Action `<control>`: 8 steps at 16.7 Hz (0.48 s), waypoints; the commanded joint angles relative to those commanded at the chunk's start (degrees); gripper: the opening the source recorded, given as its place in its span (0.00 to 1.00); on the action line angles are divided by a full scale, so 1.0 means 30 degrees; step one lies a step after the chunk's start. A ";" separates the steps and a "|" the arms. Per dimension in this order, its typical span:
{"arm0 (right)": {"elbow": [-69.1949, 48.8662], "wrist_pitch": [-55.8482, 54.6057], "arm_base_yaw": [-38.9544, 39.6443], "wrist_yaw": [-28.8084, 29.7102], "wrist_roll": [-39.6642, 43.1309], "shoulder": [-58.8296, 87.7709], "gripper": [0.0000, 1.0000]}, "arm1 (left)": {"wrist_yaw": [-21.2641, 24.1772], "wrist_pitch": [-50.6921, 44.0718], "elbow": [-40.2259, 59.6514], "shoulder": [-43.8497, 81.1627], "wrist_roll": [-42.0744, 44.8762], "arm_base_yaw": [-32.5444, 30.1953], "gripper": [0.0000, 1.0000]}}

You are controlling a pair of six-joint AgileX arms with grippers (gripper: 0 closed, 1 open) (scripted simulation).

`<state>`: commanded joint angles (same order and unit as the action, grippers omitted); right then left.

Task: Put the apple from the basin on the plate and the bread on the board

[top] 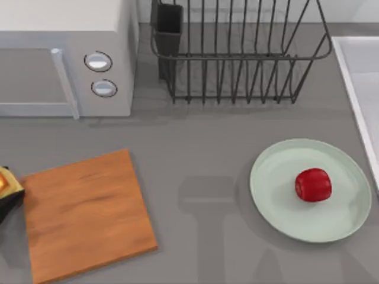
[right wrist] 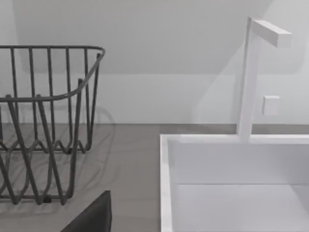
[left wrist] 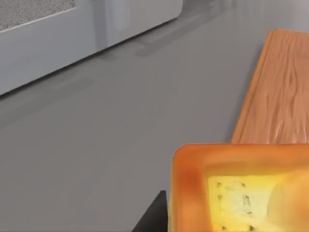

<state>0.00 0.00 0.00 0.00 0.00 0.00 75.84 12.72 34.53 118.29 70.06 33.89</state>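
The apple point(top: 313, 184) lies on the plate point(top: 278, 207), a little toward 3 o'clock from the plate's middle. The plate sits at the right side of the table, just beside the basin point(top: 361, 89) edge. The board point(top: 86, 216) lies flat at the left side. At the board's 9 o'clock, at the table's left edge, the left gripper point(top: 5, 195) holds the bread point(top: 3, 180) between its dark fingers; the bread is near the board's edge, not over it. In the left wrist view the bread point(left wrist: 241, 191) is close, with the board point(left wrist: 282, 92) beyond it. The right wrist view looks toward the basin point(right wrist: 231, 183), the faucet point(right wrist: 251, 77) and the dish rack point(right wrist: 43, 125); whether the right gripper's fingers are wide or narrow, I cannot tell.
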 joint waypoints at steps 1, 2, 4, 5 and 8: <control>0.0000 0.0000 0.0000 0.0000 0.0000 0.0000 1.00 | 0.0000 0.0000 0.0000 0.0000 0.0000 0.0000 0.00; 0.0000 0.0000 0.0000 0.0000 0.0000 0.0000 1.00 | 0.0000 0.0000 0.0000 0.0000 0.0000 0.0000 0.00; 0.0000 0.0000 0.0000 0.0000 0.0000 0.0000 1.00 | 0.0000 0.0000 0.0000 0.0000 0.0000 0.0000 0.00; 0.0000 0.0000 0.0000 0.0000 0.0000 0.0000 1.00 | -0.0005 -0.0030 0.0006 -0.0018 0.0023 0.0043 0.00; 0.0000 0.0000 0.0000 0.0000 0.0000 0.0000 1.00 | 0.0024 -0.0727 0.0123 -0.0639 0.0026 -0.0010 0.00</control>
<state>0.00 0.00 0.00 0.00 0.00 0.00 75.92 10.54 34.90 116.37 70.14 33.86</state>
